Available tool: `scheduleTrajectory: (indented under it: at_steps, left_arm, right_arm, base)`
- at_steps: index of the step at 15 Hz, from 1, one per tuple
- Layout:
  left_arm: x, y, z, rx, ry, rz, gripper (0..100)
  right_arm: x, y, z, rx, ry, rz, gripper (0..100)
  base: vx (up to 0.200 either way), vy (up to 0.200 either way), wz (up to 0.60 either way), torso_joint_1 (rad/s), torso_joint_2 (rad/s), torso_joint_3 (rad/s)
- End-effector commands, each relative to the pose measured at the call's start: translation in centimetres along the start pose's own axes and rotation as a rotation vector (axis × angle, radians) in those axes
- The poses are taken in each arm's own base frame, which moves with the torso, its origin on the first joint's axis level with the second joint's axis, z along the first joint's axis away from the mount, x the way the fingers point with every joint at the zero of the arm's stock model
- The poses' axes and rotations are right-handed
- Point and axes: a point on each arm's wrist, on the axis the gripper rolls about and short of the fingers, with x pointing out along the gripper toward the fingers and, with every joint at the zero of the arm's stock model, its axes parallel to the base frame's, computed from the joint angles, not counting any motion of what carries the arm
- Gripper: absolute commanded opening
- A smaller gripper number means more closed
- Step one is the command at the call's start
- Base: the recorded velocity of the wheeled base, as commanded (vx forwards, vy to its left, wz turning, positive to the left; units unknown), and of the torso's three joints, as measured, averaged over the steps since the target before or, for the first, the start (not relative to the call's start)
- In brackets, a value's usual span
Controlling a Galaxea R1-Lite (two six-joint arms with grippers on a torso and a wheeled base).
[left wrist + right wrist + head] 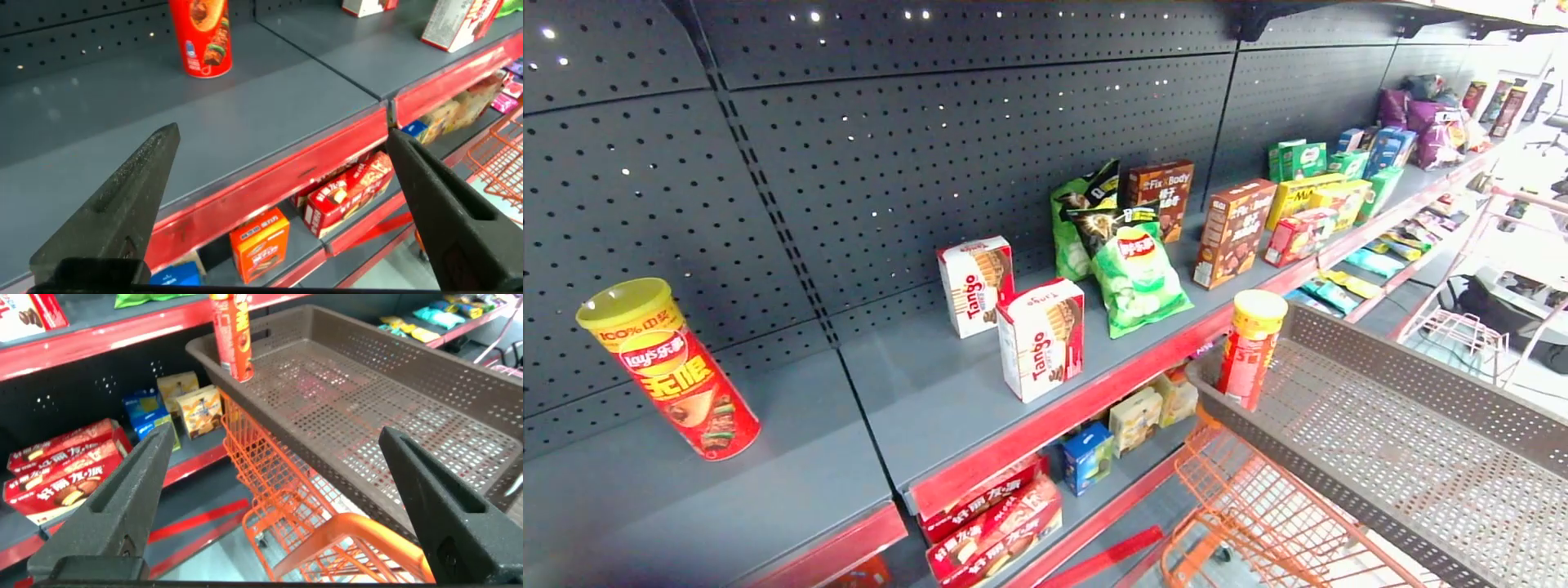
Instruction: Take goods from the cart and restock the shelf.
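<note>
A red chip can with a yellow lid (pixel 670 369) stands on the grey shelf (pixel 792 457) at its left end, also seen as the can (pixel 202 37) beyond my left gripper (pixel 283 132). That gripper is open and empty, in front of the shelf's red edge (pixel 270 175). A second red chip can (pixel 1250 347) stands upright in the near-left corner of the cart's brown perforated tray (pixel 1405 441). My right gripper (pixel 276 431) is open and empty, short of that can (pixel 233 335) and higher than the tray (pixel 384 400).
Two white wafer boxes (pixel 1041 339), green chip bags (pixel 1139 273) and brown boxes (pixel 1232 233) stand further right on the shelf. The orange wire cart basket (pixel 1258 523) sits under the tray. Red, blue, yellowish and orange boxes (pixel 992 531) stand on the lower shelf.
</note>
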Motion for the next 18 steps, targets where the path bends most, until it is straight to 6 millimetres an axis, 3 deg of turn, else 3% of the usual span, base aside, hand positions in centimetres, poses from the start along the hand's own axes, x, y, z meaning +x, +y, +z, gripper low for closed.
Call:
scheduleTrajectory:
  at_steps: [1,18]
  left_arm:
    - [0.0,0.0,-0.01,-0.001,0.0,0.002,100]
    - [0.0,0.0,-0.01,-0.001,0.0,0.002,100]
  right_arm:
    - [0.01,0.0,0.0,-0.001,0.002,0.001,100]
    - [0.01,0.0,0.0,-0.001,0.002,0.001,100]
  base:
    - [0.0,0.0,0.0,0.0,0.0,0.0]
    - [0.0,0.0,0.0,0.0,0.0,0.0]
